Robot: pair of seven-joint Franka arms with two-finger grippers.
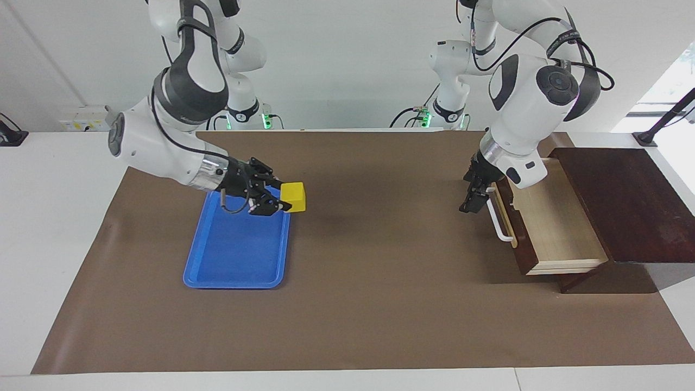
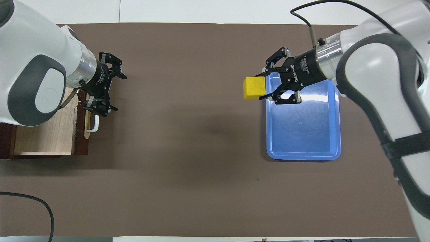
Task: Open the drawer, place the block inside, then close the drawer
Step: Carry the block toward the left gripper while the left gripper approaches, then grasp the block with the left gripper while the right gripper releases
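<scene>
The drawer [image 1: 554, 222] stands pulled out of its dark wood box [image 1: 624, 201] at the left arm's end of the table, and its pale interior is empty. It also shows in the overhead view [image 2: 43, 131]. My left gripper [image 1: 471, 208] is open just beside the white bar handle [image 1: 499, 220], not around it; it also shows in the overhead view [image 2: 117, 92]. My right gripper [image 1: 286, 198] is shut on the yellow block [image 1: 295, 196] and holds it in the air over the edge of the blue tray [image 1: 233, 255]. Overhead, gripper [image 2: 261, 86], block [image 2: 254, 88].
The blue tray [image 2: 302, 134] lies empty on the brown mat [image 1: 380, 304] toward the right arm's end. The dark box rises above the mat at the left arm's end. White table surface surrounds the mat.
</scene>
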